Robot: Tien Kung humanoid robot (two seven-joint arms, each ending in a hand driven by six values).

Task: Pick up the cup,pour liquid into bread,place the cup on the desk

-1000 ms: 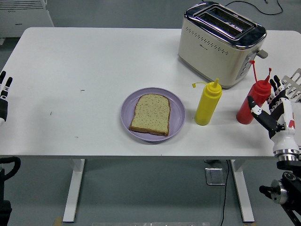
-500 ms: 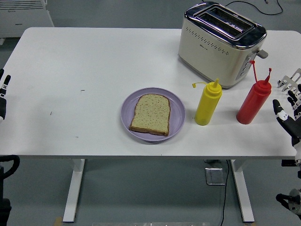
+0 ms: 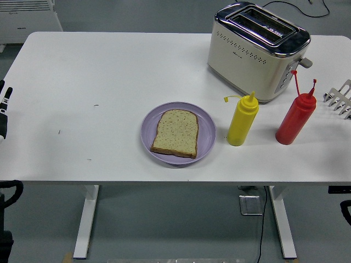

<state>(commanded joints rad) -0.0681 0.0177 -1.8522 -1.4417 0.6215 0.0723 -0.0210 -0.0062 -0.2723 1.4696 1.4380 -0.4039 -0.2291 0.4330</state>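
A slice of bread (image 3: 175,133) lies on a purple plate (image 3: 206,133) near the table's front middle. To its right stand a yellow squeeze bottle (image 3: 242,120) and, further right, a red squeeze bottle (image 3: 295,116), both upright. No cup is in view. Only the fingertips of my left hand (image 3: 4,107) show at the picture's left edge, raised beside the table. My right hand is out of the picture.
A cream and chrome toaster (image 3: 258,50) stands at the back right, behind the bottles. A metal rack (image 3: 340,98) pokes in at the right edge. The white table (image 3: 98,87) stretches to the left of the plate.
My right hand, which was just beside the red bottle, drew back to the right and up and has left the picture. The bottles, plate and bread have not moved.
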